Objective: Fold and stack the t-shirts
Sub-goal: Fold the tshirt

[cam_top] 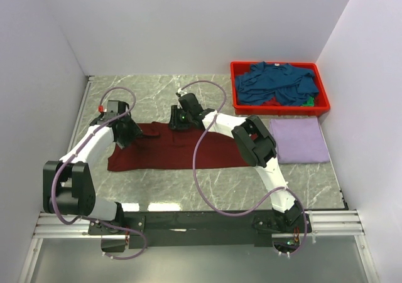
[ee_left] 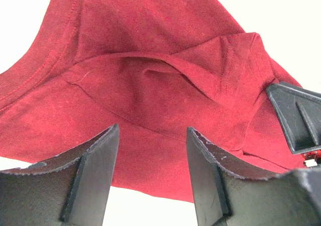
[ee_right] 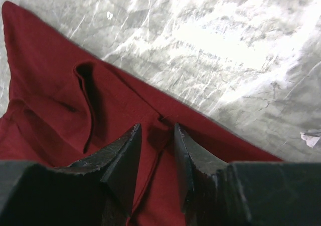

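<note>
The dark maroon t-shirt (cam_top: 176,148) lies spread on the marble table, left of centre. My left gripper (cam_top: 129,132) hovers over its far left part; in the left wrist view the gripper (ee_left: 153,151) is open, with wrinkled maroon cloth (ee_left: 150,75) beneath and nothing between the fingers. My right gripper (cam_top: 180,118) is at the shirt's far edge; in the right wrist view the gripper (ee_right: 156,136) is open over a seam near the cloth's edge (ee_right: 165,121). A folded pale lavender t-shirt (cam_top: 300,140) lies at the right. Teal-blue t-shirts (cam_top: 276,83) are heaped in the bin.
The red plastic bin (cam_top: 279,111) stands at the back right, just behind the lavender shirt. White walls close in the table on the left, back and right. Purple cables loop over both arms. A black part (ee_left: 296,116) shows at the right of the left wrist view.
</note>
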You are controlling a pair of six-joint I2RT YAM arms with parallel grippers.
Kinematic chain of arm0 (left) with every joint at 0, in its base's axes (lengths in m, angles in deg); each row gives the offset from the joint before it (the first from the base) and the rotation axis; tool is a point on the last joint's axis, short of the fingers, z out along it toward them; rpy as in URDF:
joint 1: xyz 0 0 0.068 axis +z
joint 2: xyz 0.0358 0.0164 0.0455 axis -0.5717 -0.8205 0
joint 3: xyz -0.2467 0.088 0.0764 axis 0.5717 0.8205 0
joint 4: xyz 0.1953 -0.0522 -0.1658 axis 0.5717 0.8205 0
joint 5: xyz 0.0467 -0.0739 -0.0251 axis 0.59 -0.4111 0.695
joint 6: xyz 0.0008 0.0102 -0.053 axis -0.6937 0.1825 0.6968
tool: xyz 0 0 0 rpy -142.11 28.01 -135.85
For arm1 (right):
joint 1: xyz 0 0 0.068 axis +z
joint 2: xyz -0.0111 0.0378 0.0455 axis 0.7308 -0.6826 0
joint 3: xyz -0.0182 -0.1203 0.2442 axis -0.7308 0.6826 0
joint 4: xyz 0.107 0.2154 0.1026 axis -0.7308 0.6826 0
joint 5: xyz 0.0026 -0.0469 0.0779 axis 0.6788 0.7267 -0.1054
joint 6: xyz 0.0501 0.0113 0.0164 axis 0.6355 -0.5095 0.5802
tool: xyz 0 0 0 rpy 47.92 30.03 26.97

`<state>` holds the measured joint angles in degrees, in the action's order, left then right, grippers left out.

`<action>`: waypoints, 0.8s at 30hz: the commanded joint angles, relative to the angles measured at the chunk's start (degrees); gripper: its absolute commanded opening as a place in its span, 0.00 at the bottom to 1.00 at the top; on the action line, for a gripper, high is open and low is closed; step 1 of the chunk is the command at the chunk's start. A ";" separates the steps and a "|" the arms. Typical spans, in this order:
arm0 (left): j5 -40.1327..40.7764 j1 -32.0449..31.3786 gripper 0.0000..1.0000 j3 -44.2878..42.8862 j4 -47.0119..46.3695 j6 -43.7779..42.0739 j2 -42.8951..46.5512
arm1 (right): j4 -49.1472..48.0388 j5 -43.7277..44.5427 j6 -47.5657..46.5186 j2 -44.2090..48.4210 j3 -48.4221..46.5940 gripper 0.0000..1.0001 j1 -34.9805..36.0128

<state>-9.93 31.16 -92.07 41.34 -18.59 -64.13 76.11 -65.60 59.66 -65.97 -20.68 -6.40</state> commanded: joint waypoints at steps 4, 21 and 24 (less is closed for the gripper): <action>0.65 -0.95 0.62 -2.49 0.34 1.21 -1.05 | -2.31 2.07 0.34 0.30 -0.92 0.40 -0.65; 0.74 -3.06 0.60 -4.52 -0.54 5.95 -4.30 | -4.41 -2.95 -0.01 -0.59 -0.40 0.09 -0.57; 0.74 -3.06 0.57 -4.43 -1.50 10.34 -4.66 | -4.42 -2.77 -0.62 -0.15 -0.05 0.00 -0.57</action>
<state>-9.89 28.39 -94.34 41.23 -13.24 -68.67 73.69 -68.57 60.17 -66.82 -20.46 -6.72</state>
